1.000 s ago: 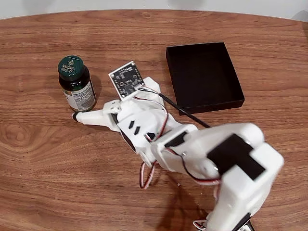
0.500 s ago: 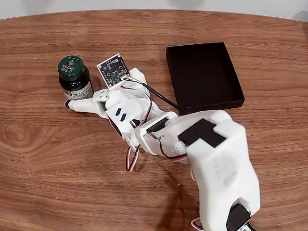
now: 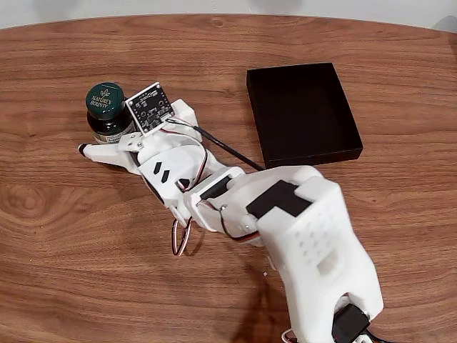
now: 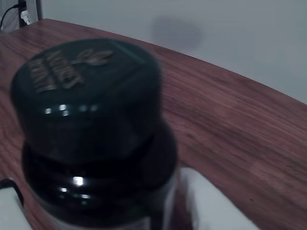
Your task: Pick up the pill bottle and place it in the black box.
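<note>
Wooden table (image 3: 64, 236) with a bottle (image 3: 107, 114) and a black box (image 3: 303, 114) on it.
The table has a reddish-brown wood-grain top with a curved far edge against a pale wall. The bottle stands upright toward the left in the fixed view, dark green with a round lettered cap; the wrist view shows the cap (image 4: 88, 96) close up and blurred, with the tabletop (image 4: 230, 124) stretching behind it. The box, shallow and matte, lies flat toward the upper right in the fixed view, well apart from the bottle.
</note>
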